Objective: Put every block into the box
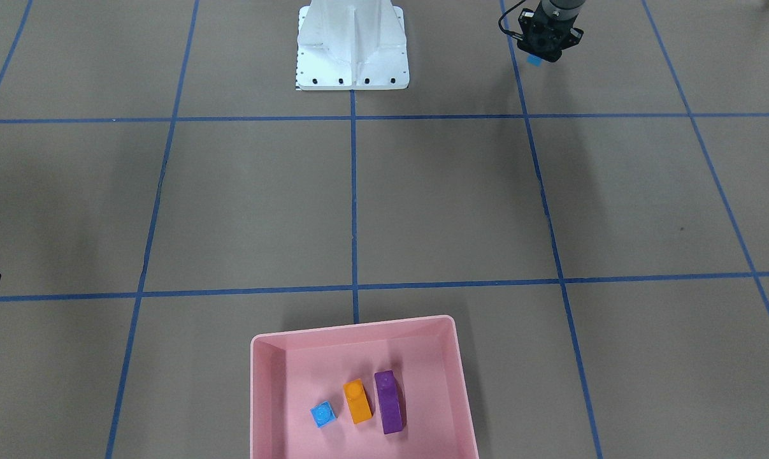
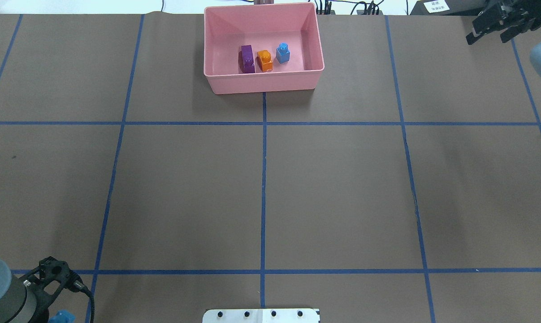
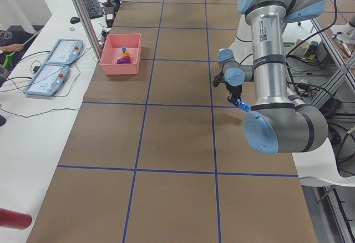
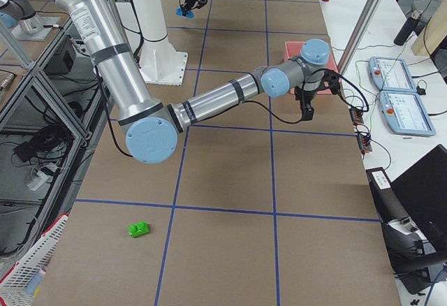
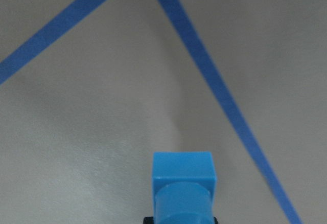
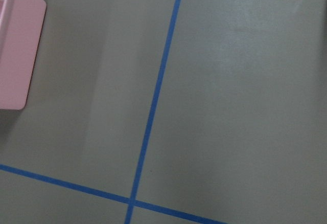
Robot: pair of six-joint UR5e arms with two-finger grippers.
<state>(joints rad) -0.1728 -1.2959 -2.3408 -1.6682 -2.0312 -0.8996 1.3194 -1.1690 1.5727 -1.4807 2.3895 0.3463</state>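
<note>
The pink box [image 1: 359, 329] stands at the table's far edge from the robot; it also shows in the overhead view [image 2: 261, 83]. A purple brick [image 1: 389, 401], an orange brick [image 1: 357, 401] and a tiny blue cube [image 1: 323, 414] lie inside it. My left gripper [image 1: 536, 56] is shut on a blue brick [image 5: 183, 185], held above the table near the robot's base. A green brick [image 4: 140, 230] lies on the table far off on my right side. My right gripper [image 2: 490, 35] hovers open and empty to the right of the box.
The white robot base [image 1: 352, 51] sits at the table's near edge. Blue tape lines [image 2: 263, 179] grid the brown table. Operator tablets [image 3: 52, 62] lie on the bench beyond the box.
</note>
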